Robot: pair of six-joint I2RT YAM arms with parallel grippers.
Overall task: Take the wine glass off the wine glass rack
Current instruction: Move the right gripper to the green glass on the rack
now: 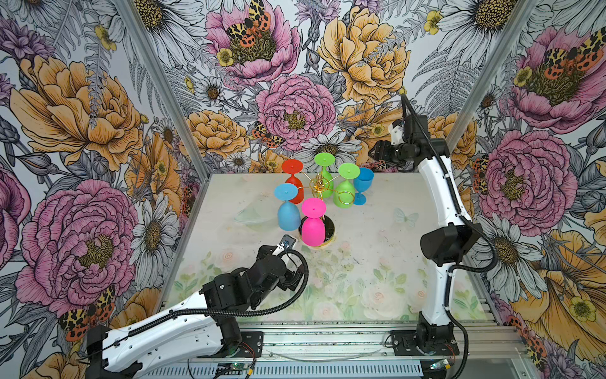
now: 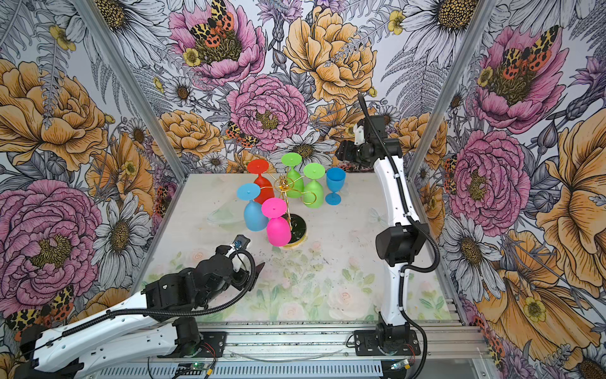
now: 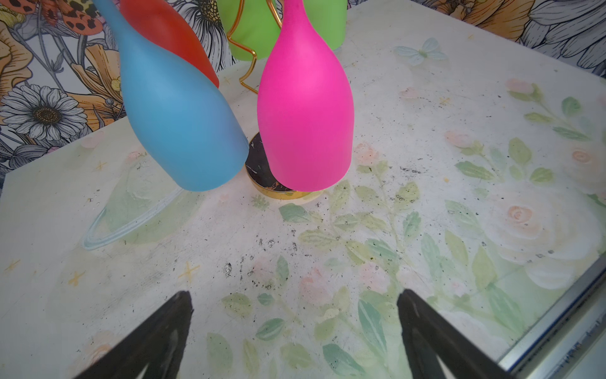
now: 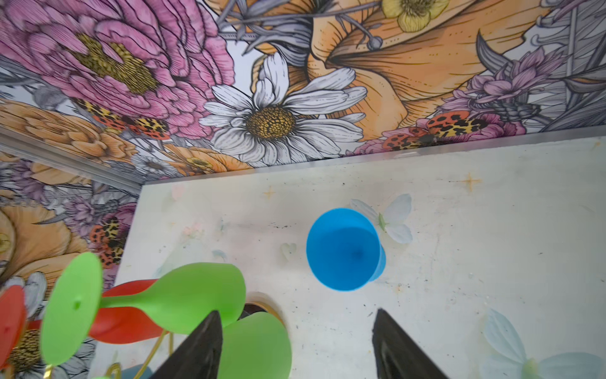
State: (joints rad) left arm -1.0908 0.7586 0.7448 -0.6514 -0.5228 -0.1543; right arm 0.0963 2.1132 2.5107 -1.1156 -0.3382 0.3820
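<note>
Right claw (image 4: 295, 311) stood apart near the matte blue wine glass (image 4: 342, 249), which I saw upright beside the thin gold-wire wine glass rack (image 1: 319, 187); left claw (image 3: 293, 292) gaped too.

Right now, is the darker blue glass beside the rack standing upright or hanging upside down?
Upright. The blue glass stands with its foot on the table, mouth upward, apart from the rack.

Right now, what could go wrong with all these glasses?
The upright blue glass stands close to a hanging green glass; the open right gripper above could knock either. The left gripper faces the pink glass and light blue glass, hung close together; pulling one might swing the other or tip the thin rack.
</note>
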